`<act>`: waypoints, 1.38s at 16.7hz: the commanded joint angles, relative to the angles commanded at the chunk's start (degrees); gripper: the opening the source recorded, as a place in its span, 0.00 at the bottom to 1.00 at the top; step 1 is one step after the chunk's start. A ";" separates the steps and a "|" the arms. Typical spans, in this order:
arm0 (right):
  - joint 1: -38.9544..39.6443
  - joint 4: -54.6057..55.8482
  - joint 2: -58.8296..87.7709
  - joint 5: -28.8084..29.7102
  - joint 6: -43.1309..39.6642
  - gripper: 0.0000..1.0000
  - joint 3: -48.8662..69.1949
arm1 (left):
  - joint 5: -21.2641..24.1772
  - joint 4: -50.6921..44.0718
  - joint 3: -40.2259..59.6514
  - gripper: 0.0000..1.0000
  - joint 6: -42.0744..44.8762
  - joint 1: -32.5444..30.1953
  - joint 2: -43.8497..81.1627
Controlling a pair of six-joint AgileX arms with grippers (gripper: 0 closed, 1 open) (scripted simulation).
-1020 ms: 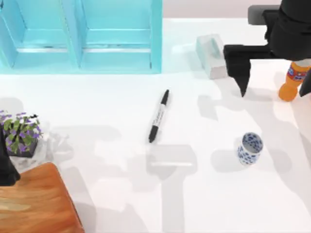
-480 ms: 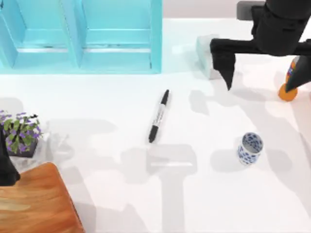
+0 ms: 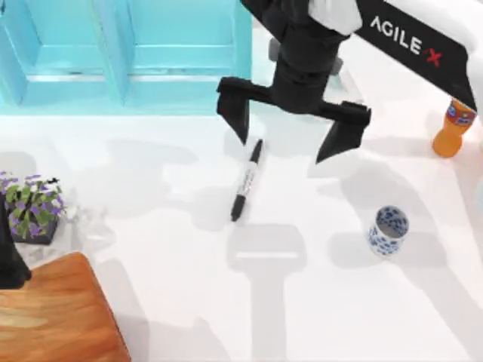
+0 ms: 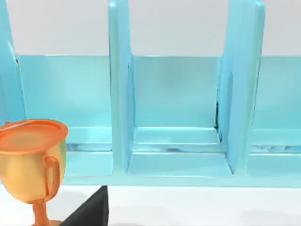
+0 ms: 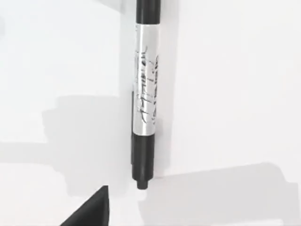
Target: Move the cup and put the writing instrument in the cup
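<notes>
Spread wide and grasping nothing, the jaws of the right gripper (image 3: 293, 134) hang above the tabletop (image 3: 317, 302) near the top view's middle, one finger just left of the upper end of the writing instrument (image 3: 247, 181) and the other well off to its right. That puts the marker's black upper tip under the left side of the gap between the jaws, while the rest of its length runs down and slightly left, out from under them.

The writing instrument lies flat on the white tabletop, touching nothing else (its labelled grey-white barrel and one black end (image 5: 143, 160) show plainly from the right wrist view, with grey shadows falling across the surface around it).

The cup (image 3: 389, 231) stands upright and open-mouthed to the lower right of the marker, well apart from it and from the jaws.

Farther out, an orange bottle (image 3: 453, 130) stands near the tabletop's right edge, and a turquoise shelf unit (image 3: 181, 68) runs along the back at the left. A small pot of purple flowers (image 3: 32, 208) sits at the left edge, with a wooden board (image 3: 60, 317) at the lower left corner.

The left arm (image 3: 9, 260) is parked at the left edge beside the flowers; I cannot tell how its jaws stand. Its wrist view faces the shelf unit, with a golden trophy cup (image 4: 32, 165) in front.
</notes>
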 joint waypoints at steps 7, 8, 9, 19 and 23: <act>1.69 3.29 5.41 -0.88 4.60 1.00 4.62 | 0.00 0.00 0.00 1.00 0.00 0.00 0.00; 1.38 3.18 5.39 -0.83 4.52 1.00 4.39 | 0.00 0.00 0.00 1.00 0.00 0.00 0.00; 1.41 3.34 5.43 -0.83 4.51 1.00 4.32 | 0.00 0.00 0.00 1.00 0.00 0.00 0.00; 2.77 18.95 10.73 -0.67 5.72 1.00 -5.60 | 0.00 0.00 0.00 1.00 0.00 0.00 0.00; 2.91 20.63 11.32 -0.65 5.86 1.00 -6.68 | 0.00 0.00 0.00 1.00 0.00 0.00 0.00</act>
